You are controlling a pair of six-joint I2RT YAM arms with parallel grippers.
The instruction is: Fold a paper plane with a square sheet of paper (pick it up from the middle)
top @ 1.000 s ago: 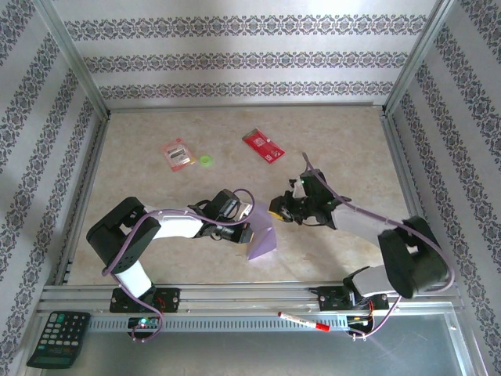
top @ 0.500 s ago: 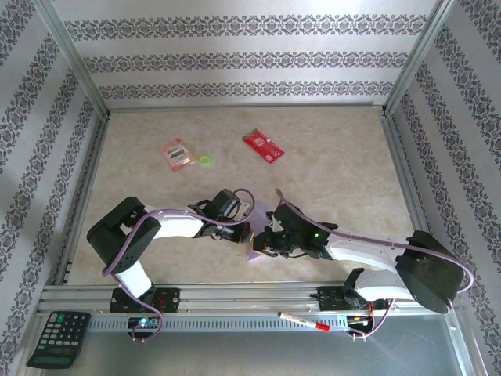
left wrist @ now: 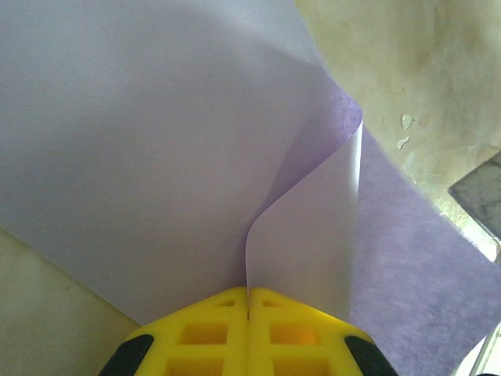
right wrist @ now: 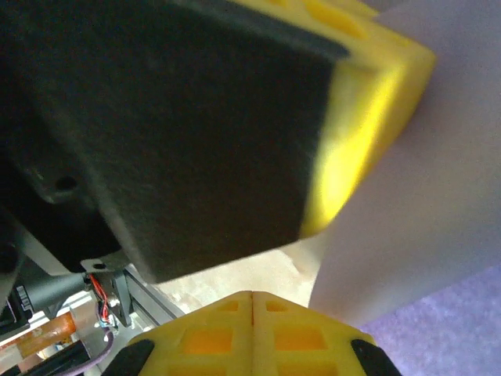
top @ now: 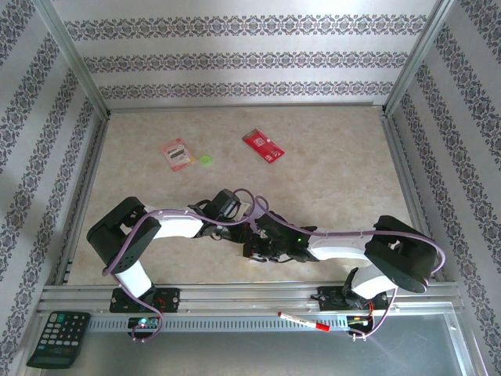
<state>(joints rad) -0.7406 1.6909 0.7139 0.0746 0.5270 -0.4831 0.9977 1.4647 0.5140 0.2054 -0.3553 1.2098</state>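
the left hand (left wrist: pixel 248 304) is clamped tight on the square sheet of paper (left wrist: pixel 149 133): in the left wrist view its yellow fingers (left wrist: pixel 223 309) meet on a lilac edge, and from that seam the sheet rises and fans away, one flap curling over in a soft loop (the darker, rougher side shows on the right). seen from above, this hand sits near the middle of the near edge of the tabletop (top: pixel 337 157), with the right hand (top: pixel 263 247) just beside it. the right hand's fingers are pressed fully together, the pale paper just to their right and the left hand's black-and-yellow body close above; whether the paper touches them i cannot tell. a red card (top: pixel 263 146) lies well apart, toward the far edge.
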